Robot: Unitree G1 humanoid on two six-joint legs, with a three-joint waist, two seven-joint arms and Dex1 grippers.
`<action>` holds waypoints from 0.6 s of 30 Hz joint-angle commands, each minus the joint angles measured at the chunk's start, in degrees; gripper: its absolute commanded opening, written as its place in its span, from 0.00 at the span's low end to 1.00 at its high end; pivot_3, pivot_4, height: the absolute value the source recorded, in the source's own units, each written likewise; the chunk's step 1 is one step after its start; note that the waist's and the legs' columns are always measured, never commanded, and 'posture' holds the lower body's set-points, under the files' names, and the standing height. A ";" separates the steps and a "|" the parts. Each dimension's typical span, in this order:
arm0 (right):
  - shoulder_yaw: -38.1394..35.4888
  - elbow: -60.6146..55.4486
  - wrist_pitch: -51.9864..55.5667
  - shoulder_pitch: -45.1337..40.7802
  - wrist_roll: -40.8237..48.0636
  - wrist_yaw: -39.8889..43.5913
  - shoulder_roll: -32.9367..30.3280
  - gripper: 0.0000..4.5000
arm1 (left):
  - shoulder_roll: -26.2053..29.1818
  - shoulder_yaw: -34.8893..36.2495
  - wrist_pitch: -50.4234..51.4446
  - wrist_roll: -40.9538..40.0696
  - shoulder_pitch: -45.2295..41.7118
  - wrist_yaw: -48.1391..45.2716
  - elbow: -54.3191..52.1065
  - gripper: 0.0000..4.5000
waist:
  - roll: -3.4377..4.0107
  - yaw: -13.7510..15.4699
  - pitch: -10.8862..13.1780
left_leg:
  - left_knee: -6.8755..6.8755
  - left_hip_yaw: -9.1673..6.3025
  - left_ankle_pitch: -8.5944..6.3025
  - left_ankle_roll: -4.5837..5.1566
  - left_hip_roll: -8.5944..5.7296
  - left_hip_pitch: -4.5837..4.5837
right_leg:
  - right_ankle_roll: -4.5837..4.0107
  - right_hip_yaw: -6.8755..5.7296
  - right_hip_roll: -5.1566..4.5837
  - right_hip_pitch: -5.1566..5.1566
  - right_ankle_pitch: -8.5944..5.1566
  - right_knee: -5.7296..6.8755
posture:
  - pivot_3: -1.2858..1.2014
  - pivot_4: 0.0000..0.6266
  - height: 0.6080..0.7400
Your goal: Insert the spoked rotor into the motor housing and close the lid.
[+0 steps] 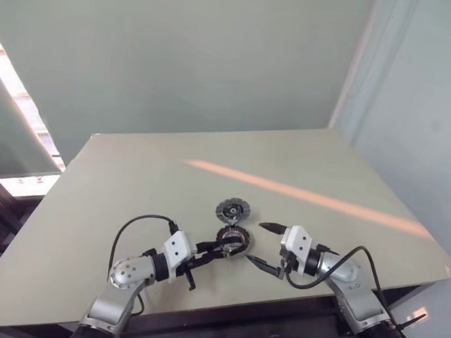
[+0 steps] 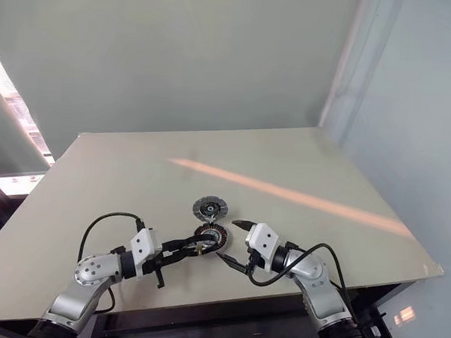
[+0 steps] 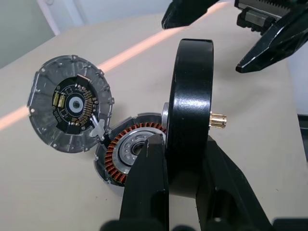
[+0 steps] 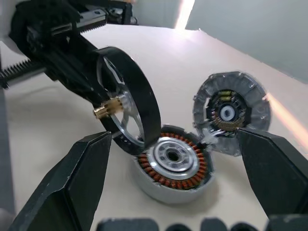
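Pale table (image 1: 210,168) — orange light streak (image 1: 307,193), grey-green wall (image 1: 178,55).

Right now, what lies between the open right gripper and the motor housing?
Bare table. In the right wrist view, right gripper frames motor housing, not touching; the left gripper holds spoked rotor on edge above it.

copper-wound motor housing (image 4: 171,166), black-rimmed spoked rotor (image 4: 127,113), grey lid (image 4: 231,113)

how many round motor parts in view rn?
3. Spoked rotor held on edge in the left gripper, above the motor housing on the table; lid open beside the housing, touching it. None seem hidden.
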 commanded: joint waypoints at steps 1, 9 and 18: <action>-3.43 -8.69 19.32 0.32 8.15 -4.68 0.93 1.00 | 0.48 0.10 -4.18 1.51 -2.06 -0.39 1.21 0.07 | 0.00 0.07 0.00 | 0.00 -0.01 0.00 0.00 0.00 0.00 | 0.00 0.00 0.00 -0.01 0.00 0.03 | 0.52 0.00 1.00; -14.22 -16.63 58.75 -3.14 28.87 -18.58 6.05 1.00 | 0.57 -0.15 -13.21 4.86 -3.56 -0.25 6.75 0.07 | 0.00 0.06 0.00 | 0.00 -0.01 0.00 0.00 -0.01 -0.02 | 0.00 0.01 0.00 -0.04 0.00 0.04 | 0.52 0.00 1.00; -33.23 -10.33 88.55 -11.08 43.09 -40.01 17.88 1.00 | 1.35 -1.86 -27.45 9.46 -6.34 -0.15 13.79 0.07 | 0.04 0.04 -0.01 | -0.04 -0.03 -0.01 0.01 -0.01 -0.07 | 0.02 -0.01 0.00 -0.07 0.02 0.02 | 0.52 0.00 1.00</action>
